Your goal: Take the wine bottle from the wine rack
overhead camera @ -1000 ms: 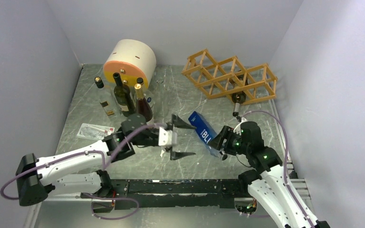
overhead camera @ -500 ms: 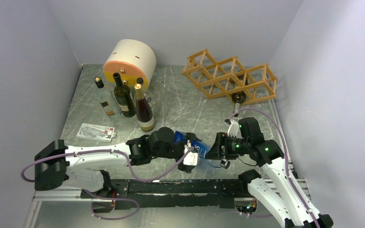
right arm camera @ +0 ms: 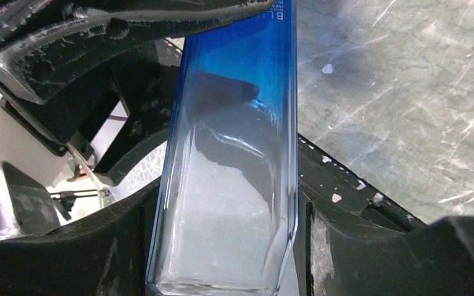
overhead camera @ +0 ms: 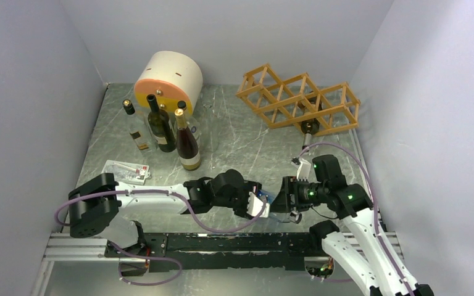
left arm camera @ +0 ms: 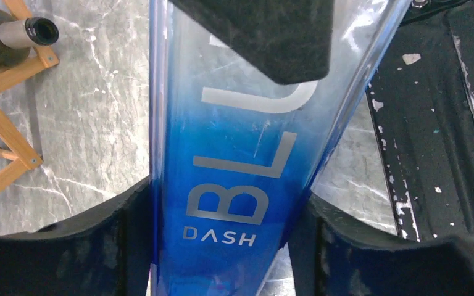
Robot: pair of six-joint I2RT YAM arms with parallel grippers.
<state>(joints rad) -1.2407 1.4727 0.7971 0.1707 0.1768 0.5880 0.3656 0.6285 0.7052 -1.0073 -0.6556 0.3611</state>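
A square blue-to-clear glass bottle [overhead camera: 268,197] lettered "BLU DASH" is held low over the table's near edge between both grippers. My left gripper [overhead camera: 260,205] is shut on its blue part [left arm camera: 228,203], a finger [left arm camera: 68,259] on each side. My right gripper [overhead camera: 282,198] is shut on its clear end [right arm camera: 228,203], a finger [right arm camera: 370,259] on each side. The orange-tan lattice wine rack [overhead camera: 296,102] stands at the back right. A dark wine bottle [overhead camera: 309,128] lies in its lower cell, neck sticking out. That bottle [left arm camera: 9,37] and the rack's sticks [left arm camera: 6,132] also show in the left wrist view.
A cream and orange cylinder [overhead camera: 168,77] lies at the back left. In front of it stand several bottles, among them a dark one [overhead camera: 160,126] and a brown one [overhead camera: 187,147]. A flat plastic packet [overhead camera: 123,169] lies at the left. The black base rail [overhead camera: 222,242] runs along the near edge.
My left arm came down to the blue bottle, and its wide-open jaws closed round it. My right gripper brought the bottle nearer the front edge.
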